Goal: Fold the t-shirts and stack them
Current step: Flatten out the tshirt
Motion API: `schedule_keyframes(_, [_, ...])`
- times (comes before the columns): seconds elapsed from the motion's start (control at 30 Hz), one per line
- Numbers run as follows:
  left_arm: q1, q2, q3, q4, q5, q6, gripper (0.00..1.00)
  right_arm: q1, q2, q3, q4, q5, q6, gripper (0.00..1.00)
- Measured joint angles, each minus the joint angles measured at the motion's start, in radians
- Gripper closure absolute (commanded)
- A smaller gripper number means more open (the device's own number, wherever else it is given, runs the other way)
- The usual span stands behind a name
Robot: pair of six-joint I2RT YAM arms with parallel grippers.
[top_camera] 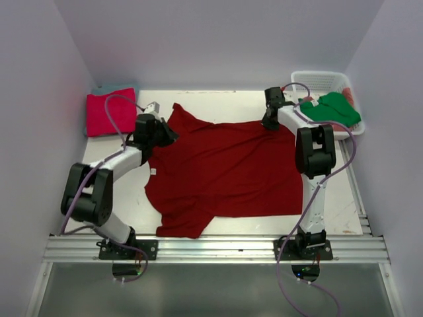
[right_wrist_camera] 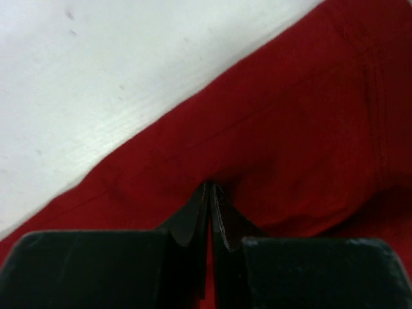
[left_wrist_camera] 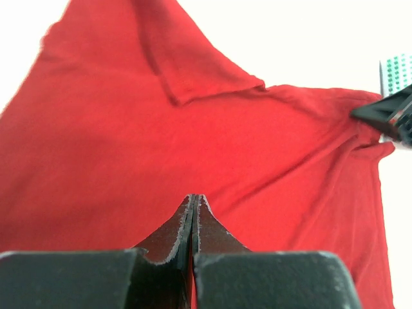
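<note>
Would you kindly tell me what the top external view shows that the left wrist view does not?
Only the top external view shows the folded magenta-pink t-shirt at far left and the whole outline of the dark red t-shirt. Only the left wrist view shows, close up, the left gripper shut with its tips above that cloth. Both show that shirt, the right gripper at its far edge, and part of the white basket.

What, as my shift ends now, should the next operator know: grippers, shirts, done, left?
Grippers: left gripper shut, tips above the dark red t-shirt near a sleeve, holding nothing; right gripper shut on its far right corner.
Shirt lies spread unfolded on the table.
Done: magenta-pink shirt folded far left, teal shirt behind it.
Left: fold the red one, then the green shirt on the basket.
</note>
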Motion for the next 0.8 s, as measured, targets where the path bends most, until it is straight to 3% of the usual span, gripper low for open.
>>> schedule_keyframes(0.13, [-0.002, 0.195, 0.068, 0.099, 0.100, 0.000, 1.00, 0.000, -0.025, -0.066, 0.012, -0.003, -0.002, 0.96])
schedule_keyframes(0.33, [-0.004, 0.430, 0.193, 0.112, 0.150, -0.006, 1.00, 0.000, -0.046, -0.092, 0.014, -0.003, -0.008, 0.98])
schedule_keyframes(0.67, [0.029, 0.599, 0.423, 0.062, 0.088, -0.040, 1.00, 0.000, -0.041, -0.081, 0.009, -0.003, -0.015, 0.97])
schedule_keyframes(0.8, [0.061, 0.638, 0.499, 0.017, 0.050, -0.043, 1.00, 0.000, 0.024, 0.025, -0.014, -0.003, -0.025, 0.96])
